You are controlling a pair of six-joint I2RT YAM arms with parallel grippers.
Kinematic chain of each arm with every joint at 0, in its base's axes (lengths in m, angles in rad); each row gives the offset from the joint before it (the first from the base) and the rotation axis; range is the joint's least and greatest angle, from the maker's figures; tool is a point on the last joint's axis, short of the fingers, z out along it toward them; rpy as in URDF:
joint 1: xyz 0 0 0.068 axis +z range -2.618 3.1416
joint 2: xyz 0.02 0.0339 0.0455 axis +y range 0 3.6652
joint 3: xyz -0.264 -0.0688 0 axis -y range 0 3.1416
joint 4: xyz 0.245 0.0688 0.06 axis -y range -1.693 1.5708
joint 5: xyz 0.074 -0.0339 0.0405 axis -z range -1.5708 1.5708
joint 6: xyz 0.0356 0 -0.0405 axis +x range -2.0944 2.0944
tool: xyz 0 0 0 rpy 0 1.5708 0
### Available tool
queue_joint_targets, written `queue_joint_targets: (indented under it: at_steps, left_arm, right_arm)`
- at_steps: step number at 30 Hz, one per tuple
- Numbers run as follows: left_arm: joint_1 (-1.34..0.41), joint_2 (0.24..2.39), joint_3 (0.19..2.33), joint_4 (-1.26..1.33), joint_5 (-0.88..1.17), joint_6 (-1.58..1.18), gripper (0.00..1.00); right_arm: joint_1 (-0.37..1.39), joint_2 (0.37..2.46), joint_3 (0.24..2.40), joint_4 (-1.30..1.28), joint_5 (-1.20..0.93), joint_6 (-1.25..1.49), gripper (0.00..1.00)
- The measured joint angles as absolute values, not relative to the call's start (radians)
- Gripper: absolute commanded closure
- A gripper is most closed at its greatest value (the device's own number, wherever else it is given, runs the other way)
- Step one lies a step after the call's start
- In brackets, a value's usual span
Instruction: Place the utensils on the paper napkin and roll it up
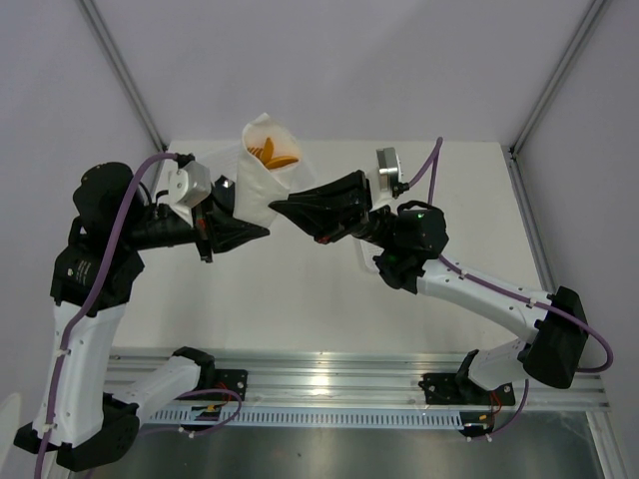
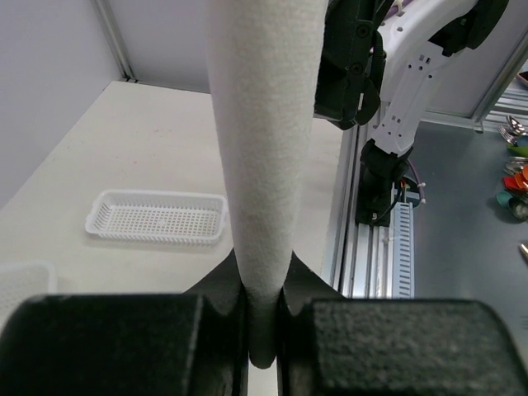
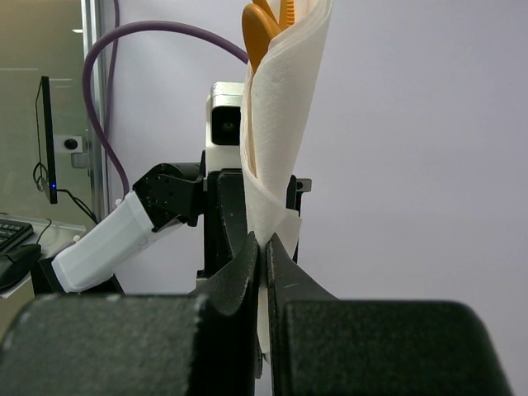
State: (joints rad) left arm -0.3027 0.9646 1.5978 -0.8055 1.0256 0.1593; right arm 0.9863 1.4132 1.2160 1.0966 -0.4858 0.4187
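Observation:
The white paper napkin [image 1: 258, 180] is rolled into a cone and held up above the table. The orange utensils [image 1: 275, 152] stick out of its open top end; I cannot tell them apart. My left gripper [image 1: 262, 230] is shut on the napkin's lower end from the left. My right gripper [image 1: 280, 207] is shut on it from the right. In the left wrist view the roll [image 2: 260, 148] rises between the shut fingers. In the right wrist view the napkin [image 3: 276, 124] stands pinched in the jaws, with an orange utensil tip [image 3: 262, 29] showing at the top.
A narrow white ribbed tray [image 2: 157, 218] lies on the table below the right gripper, and part of a second white basket [image 2: 21, 285] shows at the left edge. The rail [image 1: 349, 384] runs along the table's near edge.

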Motion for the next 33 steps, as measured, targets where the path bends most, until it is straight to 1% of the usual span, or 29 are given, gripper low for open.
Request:
queue_joint_targets:
  at_steps: [1,2,3,4,5,10,14,17,18,20,21,23,24,25,26,28,30,31,32,33]
  left_arm:
    - [-0.303,0.965,1.598,-0.806,1.026,0.159,0.91]
    - [-0.303,0.965,1.598,-0.807,1.026,0.159,0.74]
    - [-0.303,0.965,1.598,-0.806,1.026,0.163,0.37]
    - [-0.303,0.965,1.598,-0.807,1.027,0.167,0.31]
    - [-0.303,0.965,1.598,-0.812,1.028,0.166,0.29]
    - [-0.303,0.975,1.617,-0.828,1.028,0.164,0.28]
    - [-0.303,0.995,1.657,-0.806,1.029,0.139,0.34]
    - [-0.303,1.0,1.661,-0.78,1.034,0.109,0.42]
    - [-0.303,1.002,1.662,-0.775,1.036,0.101,0.51]
    - [-0.303,1.005,1.664,-0.764,1.039,0.082,0.6]
    - [-0.303,1.008,1.665,-0.759,1.042,0.073,0.69]
    - [-0.303,1.012,1.665,-0.75,1.046,0.059,0.78]
    - [-0.303,1.015,1.665,-0.746,1.05,0.052,0.87]
    - [-0.303,1.015,1.665,-0.743,1.056,0.049,0.92]
    - [-0.303,1.015,1.665,-0.742,1.056,0.043,0.99]
    - [-0.303,1.014,1.665,-0.742,1.058,0.036,0.99]
    - [-0.303,1.013,1.665,-0.743,1.058,0.033,0.99]
    - [-0.303,1.013,1.665,-0.742,1.058,0.033,0.99]
    - [-0.303,1.01,1.665,-0.741,1.058,0.032,0.99]
    - [-0.303,1.007,1.665,-0.741,1.056,0.03,0.99]
  right_arm:
    - [0.986,1.413,1.216,1.097,-0.486,0.419,1.0]
    - [0.986,1.413,1.216,1.096,-0.487,0.419,1.0]
    - [0.986,1.413,1.216,1.096,-0.487,0.419,1.0]
    - [0.986,1.413,1.216,1.097,-0.487,0.419,1.0]
    - [0.986,1.413,1.216,1.097,-0.487,0.419,1.0]
    - [0.986,1.414,1.216,1.097,-0.496,0.424,1.0]
    - [0.989,1.416,1.219,1.098,-0.511,0.437,1.0]
    - [0.993,1.418,1.222,1.098,-0.515,0.437,1.0]
    - [0.994,1.418,1.222,1.098,-0.517,0.438,1.0]
    - [0.996,1.418,1.222,1.098,-0.518,0.439,1.0]
    - [0.997,1.419,1.222,1.098,-0.518,0.44,1.0]
    - [0.997,1.425,1.23,1.098,-0.518,0.441,1.0]
    - [0.998,1.43,1.234,1.1,-0.517,0.441,1.0]
    - [0.997,1.433,1.237,1.101,-0.513,0.441,1.0]
    - [0.997,1.435,1.237,1.103,-0.512,0.442,1.0]
    - [0.997,1.436,1.238,1.106,-0.512,0.442,1.0]
    - [0.998,1.436,1.24,1.106,-0.514,0.442,0.84]
    - [0.998,1.438,1.243,1.105,-0.515,0.444,0.75]
    - [0.998,1.439,1.246,1.101,-0.52,0.445,0.6]
    - [0.997,1.439,1.249,1.096,-0.524,0.45,0.56]
